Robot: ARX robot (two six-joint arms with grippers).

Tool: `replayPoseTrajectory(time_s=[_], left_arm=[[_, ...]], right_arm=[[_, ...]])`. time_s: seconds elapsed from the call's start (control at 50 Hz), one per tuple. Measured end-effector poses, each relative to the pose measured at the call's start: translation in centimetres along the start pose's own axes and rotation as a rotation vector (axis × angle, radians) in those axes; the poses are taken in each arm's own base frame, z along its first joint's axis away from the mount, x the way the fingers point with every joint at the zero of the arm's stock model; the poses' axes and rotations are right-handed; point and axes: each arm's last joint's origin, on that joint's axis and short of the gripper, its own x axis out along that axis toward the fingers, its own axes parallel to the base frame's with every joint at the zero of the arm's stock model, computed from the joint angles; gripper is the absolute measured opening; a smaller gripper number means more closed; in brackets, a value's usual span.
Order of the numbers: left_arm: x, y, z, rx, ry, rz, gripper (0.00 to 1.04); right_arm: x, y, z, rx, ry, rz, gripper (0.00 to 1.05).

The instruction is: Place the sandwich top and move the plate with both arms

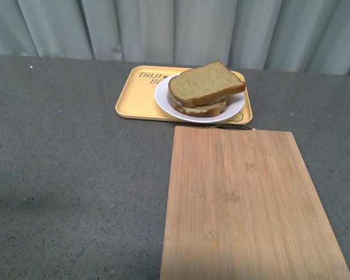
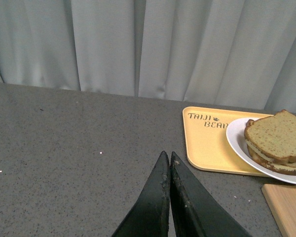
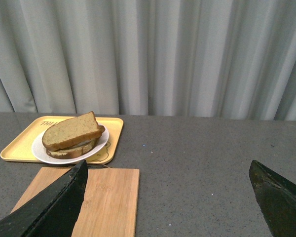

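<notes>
The sandwich top (image 1: 205, 82), a wide brown speckled slice, lies tilted on the lower slices on the round white plate (image 1: 165, 102). The plate sits on the yellow tray (image 1: 135, 96) at the far middle of the table. The slice also shows in the left wrist view (image 2: 276, 134) and in the right wrist view (image 3: 71, 129), with the plate (image 2: 235, 139) (image 3: 101, 143) under it. My left gripper (image 2: 167, 157) is shut and empty, short of the tray's near left corner. My right gripper (image 3: 167, 170) is open and empty over bare table, well to the right of the tray. Neither arm shows in the front view.
A bamboo cutting board (image 1: 248, 204) lies in front of the tray and reaches the near edge; it also shows in the wrist views (image 2: 288, 207) (image 3: 111, 200). The table top (image 1: 64, 175) is dark grey stone. Grey curtains (image 1: 175, 29) hang behind it.
</notes>
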Motion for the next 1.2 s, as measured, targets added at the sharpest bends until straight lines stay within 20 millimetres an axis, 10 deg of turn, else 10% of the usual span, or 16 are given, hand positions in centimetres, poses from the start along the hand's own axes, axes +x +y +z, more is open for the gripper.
replayPoseTrajectory(time_s=[1.2], left_arm=[[-9.2, 1.5, 2.7, 0.006, -0.032, -0.002, 0.04]], right_arm=[[0.0, 0.0, 0.0, 0.0, 0.0, 0.0, 0.95]])
